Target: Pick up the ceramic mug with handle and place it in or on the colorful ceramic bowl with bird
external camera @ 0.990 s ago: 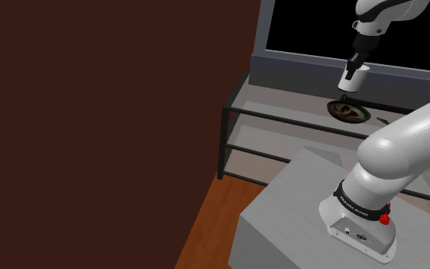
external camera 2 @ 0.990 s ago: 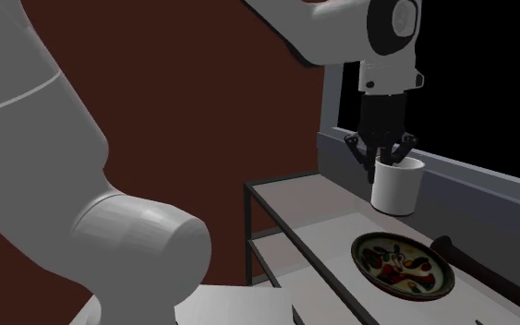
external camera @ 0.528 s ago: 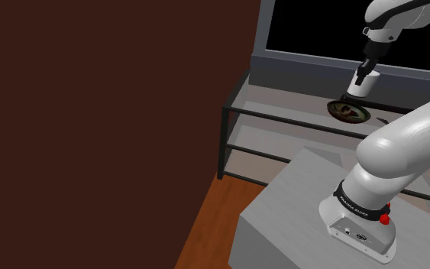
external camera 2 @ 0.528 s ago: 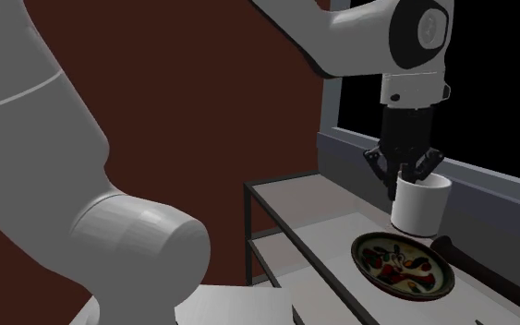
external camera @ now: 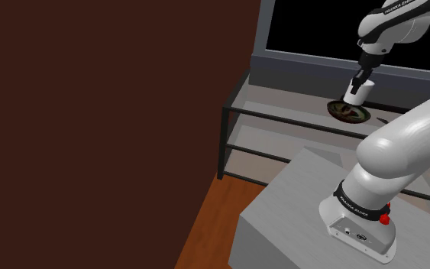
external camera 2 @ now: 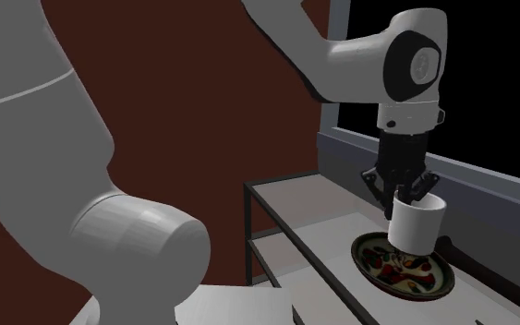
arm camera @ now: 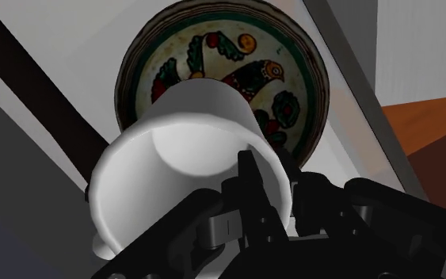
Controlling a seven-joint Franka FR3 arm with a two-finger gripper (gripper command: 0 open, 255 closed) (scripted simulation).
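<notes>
A plain white mug [external camera 2: 415, 224] hangs upright just over the painted bowl [external camera 2: 405, 270], and whether it touches the bowl I cannot tell. My black gripper [external camera 2: 403, 189] comes down from above and is shut on the mug's rim. In the wrist view one finger [arm camera: 249, 178] is inside the mug [arm camera: 181, 150] and the other outside the wall. The bowl [arm camera: 213, 47], with its red, green and yellow bird, lies right beneath. In the shoulder view the gripper [external camera: 357, 79] holds the mug [external camera: 356, 92] over the bowl [external camera: 348, 113] on the far table.
The bowl rests on a narrow dark-framed table [external camera 2: 313, 222] below a grey window sill [external camera 2: 489, 185] with a black area behind. A dark slim object [external camera 2: 453, 247] lies beside the bowl. A dark brown wall [external camera: 106, 115] fills the shoulder view's left. The grey stand [external camera: 297, 206] sits at lower right.
The gripper has carried the mug down and sideways from beside the bowl until it hangs directly over the bowl. The grip has stayed shut throughout.
</notes>
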